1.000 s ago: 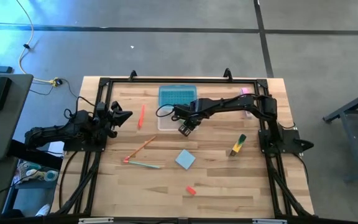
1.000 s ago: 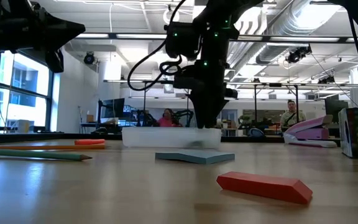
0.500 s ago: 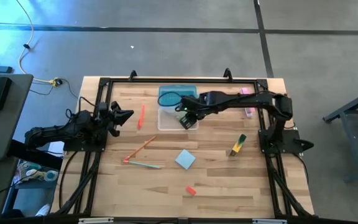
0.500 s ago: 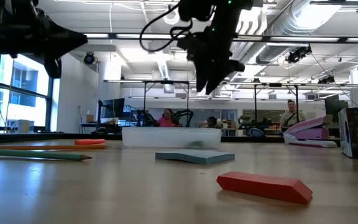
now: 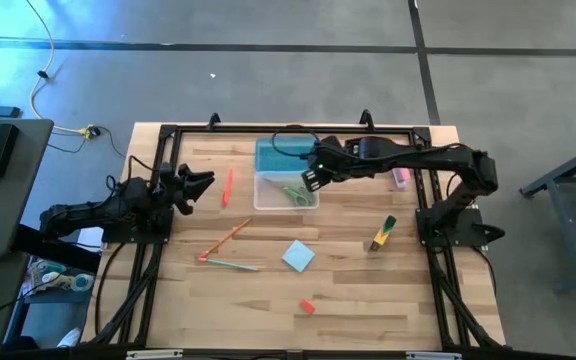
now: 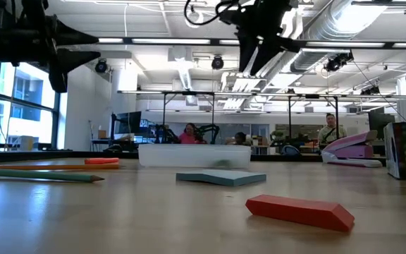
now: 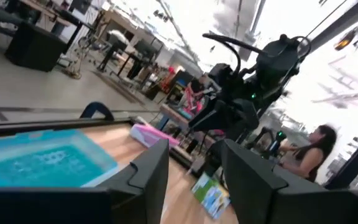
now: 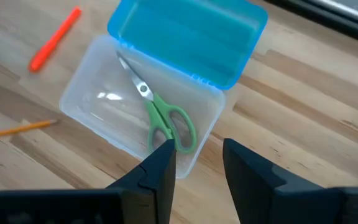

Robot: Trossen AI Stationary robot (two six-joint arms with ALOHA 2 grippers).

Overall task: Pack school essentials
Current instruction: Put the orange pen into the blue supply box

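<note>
The right hand [image 5: 311,180] hangs above the clear box [image 8: 138,115], just over its edge, fingers [image 8: 157,165] parted with nothing between them, released. Directly below that hand, inside the clear box, lie the green-handled scissors [image 8: 160,118], blades pointing toward the blue lid [image 8: 188,34], which is swung open flat on the far side of the box. Away from the hand, beyond the box's short side, the orange-red pen [image 8: 55,38] rests on the bare worktop [image 5: 348,290], and a thin orange pencil [image 8: 14,129] pokes in nearer. Over by the left hand [image 5: 200,184], which sits raised at the worktop's left edge, fingers [image 7: 151,171] apart and empty, the pen lies just ahead of its tips. Further out from both hands, toward the front of the worktop, the pencils [image 5: 226,250] lie crossed, the light-blue square notepad [image 5: 298,256] sits next to them, and the tiny red eraser [image 5: 307,306] lies nearest the front edge. Below the right arm's reach stands the yellow-green-black crayon box, well clear of the box. A pink bar-shaped item [image 5: 400,177] lies behind the right arm. From the low view, the right arm hangs high over the box with people seated far off in the room behind.
</note>
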